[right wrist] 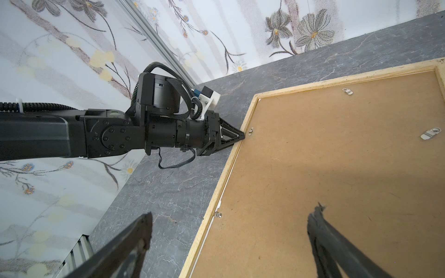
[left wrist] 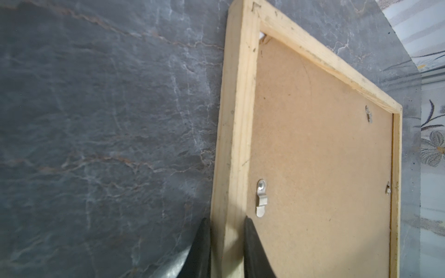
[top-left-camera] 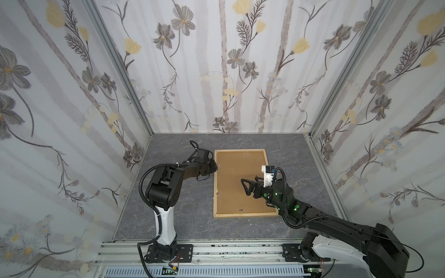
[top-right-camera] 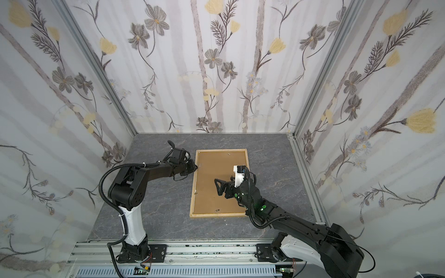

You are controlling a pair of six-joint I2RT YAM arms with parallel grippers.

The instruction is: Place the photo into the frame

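Wood, hardboard, metal
The frame [left wrist: 238, 120] — pale unvarnished wood, matt; backing panel [left wrist: 325, 156] matt brown hardboard; clips [left wrist: 261, 197] shiny metal; tabletop [left wrist: 96, 120] smooth, grey-veined, faint sheen.

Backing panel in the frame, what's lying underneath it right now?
Only white slivers peek out at one corner and along one edge of the brown backing panel, inside the frame. Everything else beneath is covered, so whether that is the photo cannot be told.
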